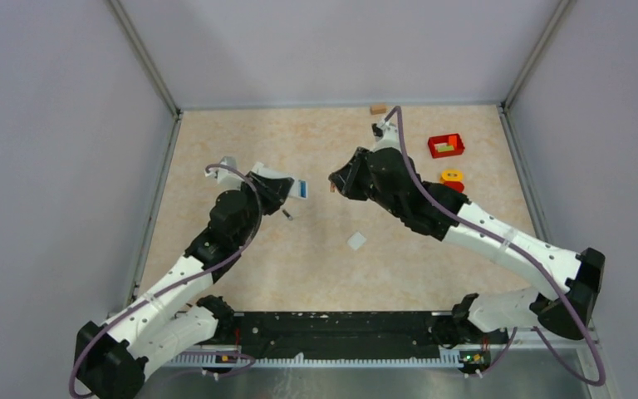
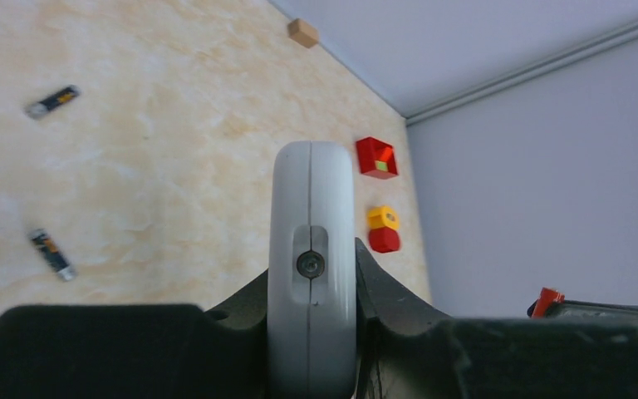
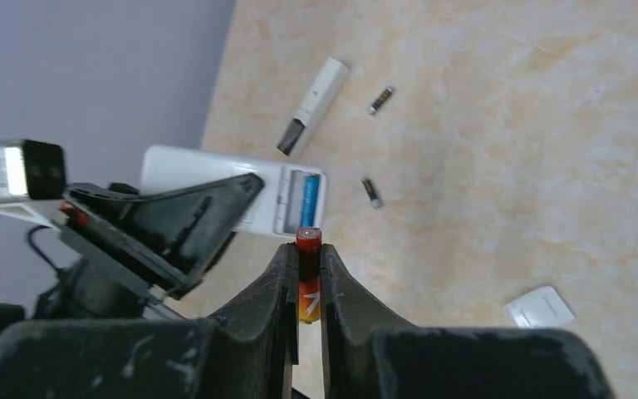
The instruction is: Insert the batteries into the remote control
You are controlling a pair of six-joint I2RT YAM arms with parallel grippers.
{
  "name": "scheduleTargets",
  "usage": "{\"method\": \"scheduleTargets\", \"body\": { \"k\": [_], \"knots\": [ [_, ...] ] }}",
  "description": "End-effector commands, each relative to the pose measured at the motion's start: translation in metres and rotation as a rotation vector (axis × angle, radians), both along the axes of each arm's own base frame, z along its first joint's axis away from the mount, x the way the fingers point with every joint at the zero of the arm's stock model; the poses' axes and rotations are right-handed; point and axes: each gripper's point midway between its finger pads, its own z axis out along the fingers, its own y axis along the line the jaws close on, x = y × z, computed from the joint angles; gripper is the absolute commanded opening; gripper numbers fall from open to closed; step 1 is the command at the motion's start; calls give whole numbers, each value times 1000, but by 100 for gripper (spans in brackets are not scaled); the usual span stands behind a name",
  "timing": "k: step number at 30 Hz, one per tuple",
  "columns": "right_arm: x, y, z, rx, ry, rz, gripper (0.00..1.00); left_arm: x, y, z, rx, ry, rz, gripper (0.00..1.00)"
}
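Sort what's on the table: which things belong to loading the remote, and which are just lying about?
Job: remote control in the left tool; battery in the right tool; two loose batteries; small white plate, possibly the battery cover.
Lying about: long white bar; wooden block; red box; yellow block; red block.

Nothing here can actually be read. The battery (image 3: 308, 293) pinched in the right gripper (image 3: 307, 253) carries a white mark on its orange band, too blurred to make out. The two loose batteries (image 3: 380, 100) (image 3: 371, 192) ahead of that gripper show specks of print, too small to tell. The white bar (image 3: 320, 96) farther ahead has a dark label, without legible letters.
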Motion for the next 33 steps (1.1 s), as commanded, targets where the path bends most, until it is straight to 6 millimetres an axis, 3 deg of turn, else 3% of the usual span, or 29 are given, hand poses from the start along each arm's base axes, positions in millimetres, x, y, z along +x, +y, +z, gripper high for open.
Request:
{"method": "scheduleTargets", "body": {
  "k": [1, 7, 11, 16, 26, 33],
  "knots": [
    [7, 20, 40, 152, -47, -16, 9, 0, -25, 66, -288, -149, -94, 0],
    [12, 20, 74, 177, -124, -15, 10, -13, -29, 83, -396, -158, -150, 0],
    [12, 31, 79, 172, -95, 17, 10, -18, -26, 91, -444, -181, -151, 0],
    [16, 29, 95, 175, -163, 16, 10, -29, -28, 106, -493, -201, -198, 0],
    [13, 38, 96, 220, -250, 43, 10, -27, -34, 112, -613, -187, -228, 0],
    [13, 40, 86, 186, -259, 34, 10, -25, -28, 117, -648, -217, -202, 0]
  ]
}}
